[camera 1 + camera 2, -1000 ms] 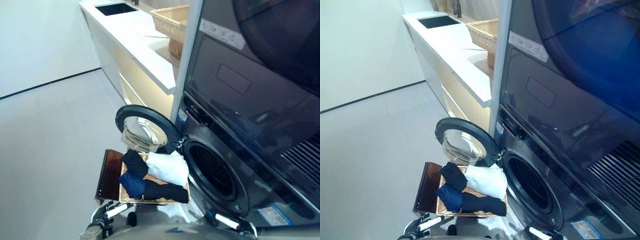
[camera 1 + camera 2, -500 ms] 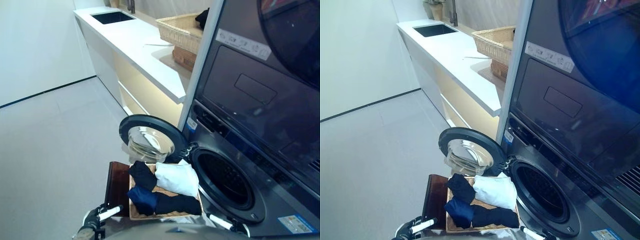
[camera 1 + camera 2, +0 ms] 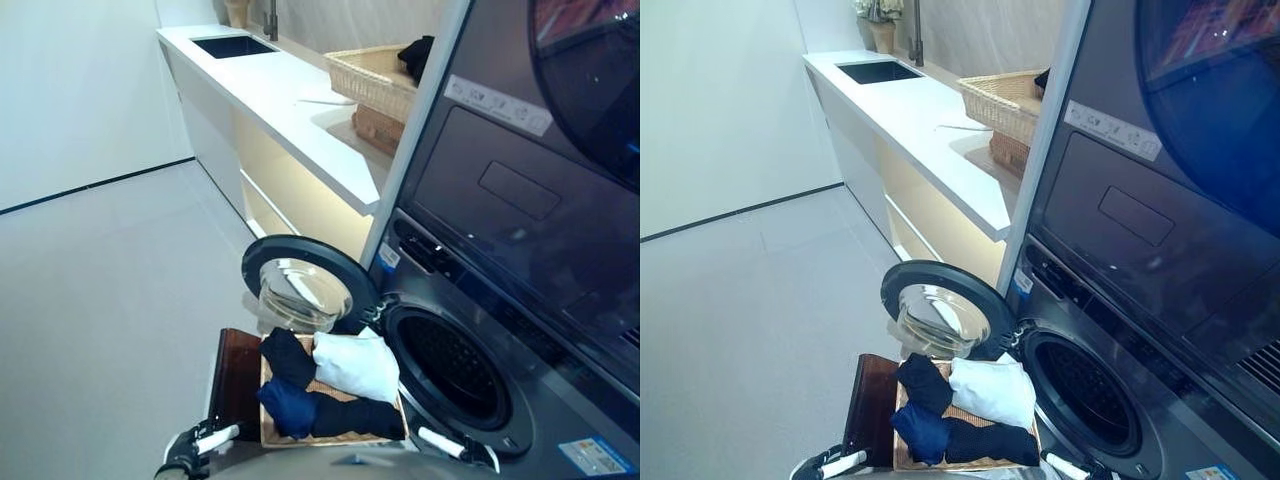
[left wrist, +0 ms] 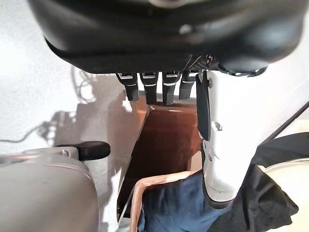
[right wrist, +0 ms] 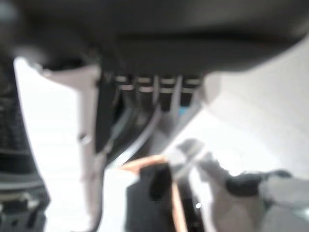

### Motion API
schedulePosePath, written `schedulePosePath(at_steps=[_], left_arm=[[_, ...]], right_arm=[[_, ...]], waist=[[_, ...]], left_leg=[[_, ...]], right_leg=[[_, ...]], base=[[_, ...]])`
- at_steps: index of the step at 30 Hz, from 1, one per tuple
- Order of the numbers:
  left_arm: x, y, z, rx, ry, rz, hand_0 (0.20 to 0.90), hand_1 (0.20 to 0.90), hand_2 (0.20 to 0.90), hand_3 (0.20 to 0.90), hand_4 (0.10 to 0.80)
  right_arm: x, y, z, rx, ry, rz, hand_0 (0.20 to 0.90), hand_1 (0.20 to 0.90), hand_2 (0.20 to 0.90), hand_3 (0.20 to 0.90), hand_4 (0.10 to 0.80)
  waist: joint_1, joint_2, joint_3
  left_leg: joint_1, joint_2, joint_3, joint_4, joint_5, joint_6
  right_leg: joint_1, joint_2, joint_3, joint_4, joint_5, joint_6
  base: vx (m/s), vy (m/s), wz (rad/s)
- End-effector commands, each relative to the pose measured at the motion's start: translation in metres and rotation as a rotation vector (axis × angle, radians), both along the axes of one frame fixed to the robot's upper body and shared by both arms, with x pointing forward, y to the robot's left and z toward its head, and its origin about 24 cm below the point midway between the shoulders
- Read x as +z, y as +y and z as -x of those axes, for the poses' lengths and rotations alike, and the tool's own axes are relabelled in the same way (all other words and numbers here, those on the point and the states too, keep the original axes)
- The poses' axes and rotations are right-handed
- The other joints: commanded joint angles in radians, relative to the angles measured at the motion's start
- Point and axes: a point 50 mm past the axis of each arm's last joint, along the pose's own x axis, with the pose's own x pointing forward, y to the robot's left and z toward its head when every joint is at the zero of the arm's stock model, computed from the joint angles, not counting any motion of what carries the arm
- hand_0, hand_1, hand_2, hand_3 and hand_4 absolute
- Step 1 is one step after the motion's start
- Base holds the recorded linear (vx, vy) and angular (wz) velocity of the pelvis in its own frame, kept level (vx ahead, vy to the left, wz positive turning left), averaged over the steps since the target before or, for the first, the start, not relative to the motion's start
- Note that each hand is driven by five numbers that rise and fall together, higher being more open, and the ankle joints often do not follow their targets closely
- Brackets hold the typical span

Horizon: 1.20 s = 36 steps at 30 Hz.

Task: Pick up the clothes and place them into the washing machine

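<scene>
Left hand (image 3: 196, 446) at bottom left of the head view: fingers straight, holding nothing. Right hand (image 3: 455, 447) at bottom right, same, empty. Clothes (image 3: 330, 385) sit in the basket (image 3: 266, 428) at lower centre, just beside the open washing machine (image 3: 450, 370) door (image 3: 300, 290). So you've loaded nothing; every piece remains. Both hands are cut off by the frame edge, and you can't see into the dark drum.

home laundry room | stacked front-load washing machine (image 3: 450, 375) with door (image 3: 305, 290) open | white counter (image 3: 290, 105) with sink (image 3: 233, 45) | wicker basket (image 3: 375, 75) | grey tiled floor (image 3: 110, 290)
</scene>
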Motion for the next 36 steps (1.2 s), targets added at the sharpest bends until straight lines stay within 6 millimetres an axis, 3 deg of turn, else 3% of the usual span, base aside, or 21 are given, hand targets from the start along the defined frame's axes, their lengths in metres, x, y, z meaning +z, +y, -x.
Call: schedulePosePath(at_steps=[1,5,11,23,31,33,35,36], left_arm=[[0.007,0.018,-0.014,0.01,-0.059,-0.057,0.9,0.9,0.9,0.9,0.8],[0.008,0.02,-0.013,0.011,-0.059,-0.062,0.9,0.9,0.9,0.9,0.8],[0.009,0.022,-0.014,0.033,-0.067,-0.07,0.9,0.9,0.9,0.9,0.8],[0.005,0.017,-0.004,0.062,-0.04,-0.052,0.9,0.9,0.9,0.9,0.8],[0.009,0.018,-0.02,0.042,-0.098,-0.064,0.9,0.9,0.9,0.9,0.8],[0.013,0.018,-0.036,0.04,-0.151,-0.076,0.9,0.9,0.9,0.9,0.8],[0.014,0.016,-0.042,0.035,-0.169,-0.077,0.9,0.9,0.9,0.9,0.8],[0.017,0.012,-0.056,0.022,-0.209,-0.076,0.9,0.9,0.9,0.9,0.8]], right_arm=[[0.009,-0.013,-0.021,-0.018,-0.088,0.05,0.9,0.9,0.9,0.9,0.8],[0.008,-0.012,-0.02,-0.018,-0.086,0.046,0.9,0.9,0.9,0.9,0.8],[0.01,-0.011,-0.028,0.003,-0.105,0.054,0.9,0.9,0.9,0.9,0.8],[0.013,-0.018,-0.03,0.014,-0.11,0.075,0.9,0.9,0.9,0.9,0.8],[0.028,-0.011,-0.077,0.191,-0.247,0.126,0.9,0.9,0.9,0.9,0.8],[0.04,-0.004,-0.106,0.337,-0.305,0.188,0.9,0.9,0.9,0.9,0.8],[0.042,-0.003,-0.112,0.383,-0.307,0.212,0.9,0.9,0.9,0.9,0.8],[0.049,0.002,-0.128,0.494,-0.32,0.27,0.9,0.9,0.9,0.9,0.8]], waist=[[0.008,0.01,0.025],[0.005,0.019,0.036],[0.0,0.002,0.063],[0.011,-0.026,0.014],[0.01,-0.021,0.02],[0.011,-0.019,0.048],[0.012,-0.018,0.059],[0.013,-0.018,0.087]], left_leg=[[-0.032,-0.041,-0.026,0.136,-0.114,-0.041],[-0.015,-0.033,-0.031,0.138,-0.121,-0.053],[0.012,-0.031,-0.031,0.129,-0.129,-0.065],[0.026,-0.006,-0.044,0.093,-0.13,-0.085],[0.012,0.007,-0.057,0.088,-0.123,-0.099],[-0.027,0.011,-0.056,0.098,-0.114,-0.105],[-0.045,0.01,-0.058,0.104,-0.111,-0.108],[-0.083,0.011,-0.06,0.114,-0.1,-0.115]], right_leg=[[-0.051,-0.065,-0.044,0.157,0.154,-0.01],[-0.072,-0.052,-0.09,0.076,0.096,-0.02],[-0.103,-0.056,-0.104,-0.076,0.175,0.01],[-0.055,-0.025,-0.098,-0.128,0.152,0.012],[-0.067,-0.015,-0.093,-0.12,0.129,0.001],[-0.096,-0.016,-0.102,-0.116,0.131,-0.001],[-0.107,-0.017,-0.107,-0.116,0.133,-0.002],[-0.129,-0.019,-0.12,-0.122,0.138,-0.004]], base=[[-0.015,0.152,-0.08],[0.029,0.038,-0.01],[0.024,-0.033,0.02],[0.066,-0.092,0.06],[0.028,-0.068,0.1],[-0.091,-0.054,0.11],[-0.079,-0.046,0.17],[-0.099,-0.052,0.24]])
